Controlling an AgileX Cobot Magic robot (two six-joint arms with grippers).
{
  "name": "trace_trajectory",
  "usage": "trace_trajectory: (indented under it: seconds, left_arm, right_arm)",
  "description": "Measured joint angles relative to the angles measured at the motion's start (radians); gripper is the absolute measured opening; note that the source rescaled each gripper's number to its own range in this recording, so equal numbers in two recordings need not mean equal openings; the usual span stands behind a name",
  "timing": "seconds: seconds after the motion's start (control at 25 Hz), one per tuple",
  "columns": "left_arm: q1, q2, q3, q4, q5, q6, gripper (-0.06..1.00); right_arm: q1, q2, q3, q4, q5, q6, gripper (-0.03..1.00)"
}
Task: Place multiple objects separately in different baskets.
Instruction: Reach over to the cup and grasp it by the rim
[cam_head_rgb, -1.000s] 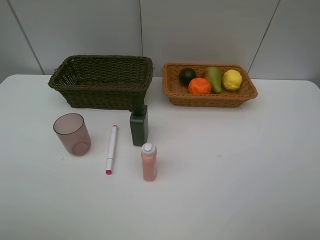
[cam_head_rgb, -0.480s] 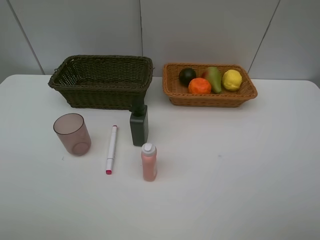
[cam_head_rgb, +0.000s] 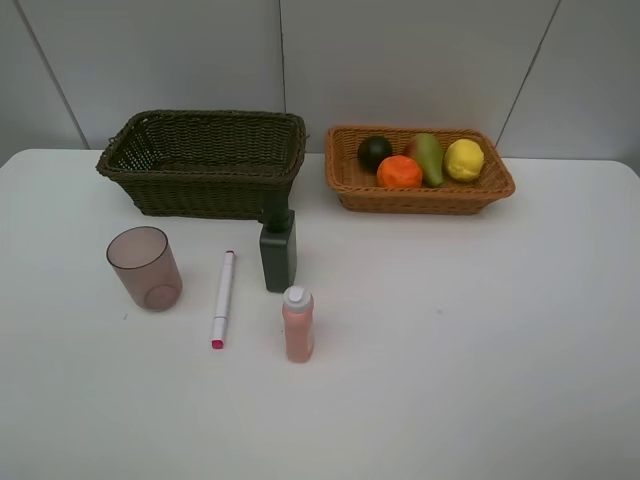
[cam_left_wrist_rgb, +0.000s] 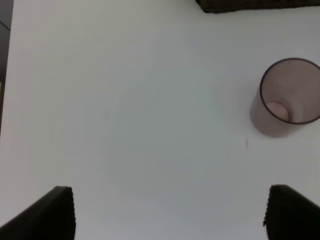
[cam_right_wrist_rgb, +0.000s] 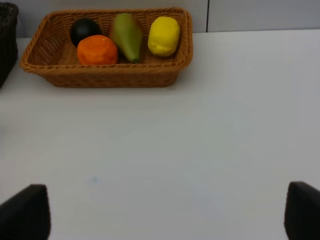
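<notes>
A white, matte tabletop (cam_head_rgb: 480, 330) fills most of the scene. It is smooth and evenly lit, with only soft, faint shadows. Behind its far edge stands a pale grey wall (cam_head_rgb: 400, 60) made of flat panels (cam_head_rgb: 150, 60), and thin dark seams (cam_head_rgb: 282, 60) separate them.

White table (cam_head_rgb: 480, 340) — baskets (cam_head_rgb: 205, 195), cup (cam_head_rgb: 145, 268), marker (cam_head_rgb: 223, 298), bottles (cam_head_rgb: 298, 325).

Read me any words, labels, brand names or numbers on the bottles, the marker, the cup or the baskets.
No readable text in any view.
The dark green bottle, pink bottle, marker and cup show no legible print.
The dark basket and orange basket show plain weave only.
</notes>
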Motion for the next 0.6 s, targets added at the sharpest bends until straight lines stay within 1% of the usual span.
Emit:
trace_trajectory:
  seconds: [0.08, 0.2, 0.32, 0.4, 0.52, 0.6]
  left_arm:
    - [0.000, 0.079, -0.031, -0.007, -0.034, 0.008, 1.00]
    - [0.000, 0.205, -0.064, -0.040, -0.073, 0.042, 1.00]
    - [0.000, 0.308, -0.078, -0.084, -0.118, 0.088, 1.00]
    - [-0.001, 0.363, -0.078, -0.095, -0.151, 0.110, 1.00]
    - [-0.032, 0.440, -0.078, -0.094, -0.195, 0.128, 1.00]
    - [-0.066, 0.488, -0.078, -0.094, -0.221, 0.134, 1.00]
  right_arm:
    - [0.000, 0.000, 0.000, 0.000, 0.000, 0.000, 0.98]
    - [0.000, 0.000, 0.000, -0.001, 0.000, 0.000, 0.98]
    - [0.000, 0.000, 0.000, -0.001, 0.000, 0.000, 0.98]
    - [0.000, 0.000, 0.000, -0.001, 0.000, 0.000, 0.98]
    - [0.000, 0.000, 0.000, -0.001, 0.000, 0.000, 0.98]
    - [0.000, 0.000, 0.000, -0.001, 0.000, 0.000, 0.98]
